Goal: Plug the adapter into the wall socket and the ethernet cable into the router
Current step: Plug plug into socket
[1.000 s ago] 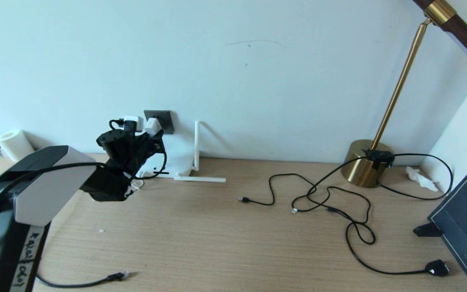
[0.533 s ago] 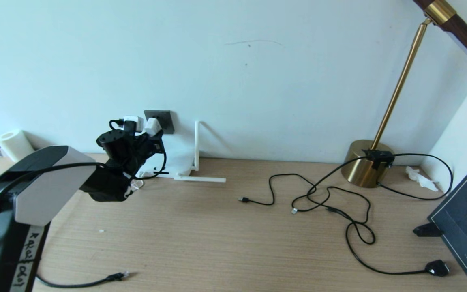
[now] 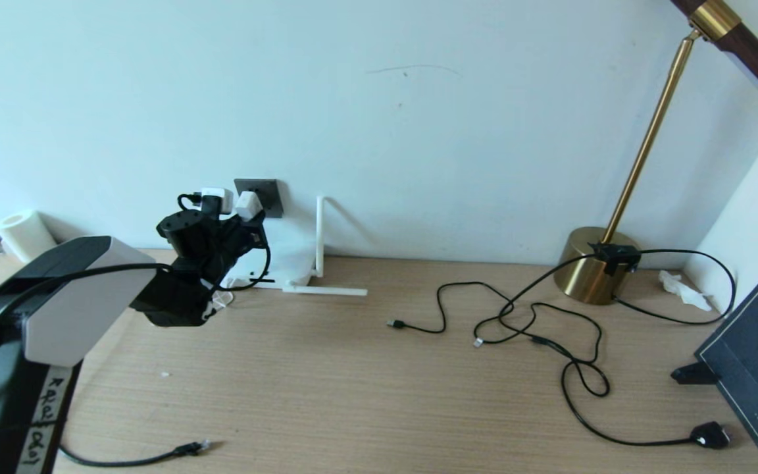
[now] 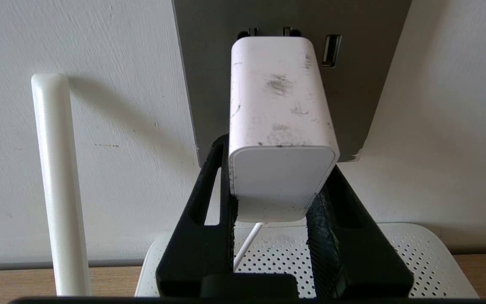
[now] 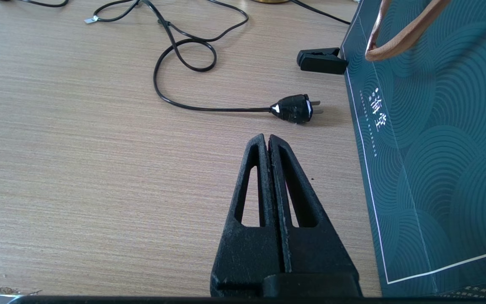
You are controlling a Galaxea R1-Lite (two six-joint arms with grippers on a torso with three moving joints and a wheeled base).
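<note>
Left tool (image 4: 274, 198) clamped on the adapter (image 4: 279, 122), held nose-first against the wall socket (image 4: 293, 17) at the wall, prongs at the holes, router (image 4: 407, 253) directly beneath it. Right tool (image 5: 268, 141) pressed together, empty, hovering over the counter (image 5: 78, 147), black plug (image 5: 293, 108) at its 12 o'clock. Ethernet cable (image 3: 185, 450) lies on the counter's near edge, 6 o'clock from the socket.

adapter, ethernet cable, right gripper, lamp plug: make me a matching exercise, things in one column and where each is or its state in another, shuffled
Things:
1. adapter
2. ethernet cable
3. right gripper
4. lamp plug

States:
a. lying loose near the front edge of the desk
b. shut, holding nothing
c. on the desk beside the dark green bag
d. held by the left gripper at the wall socket

Pairs: 1-d, 2-a, 3-b, 4-c
</note>
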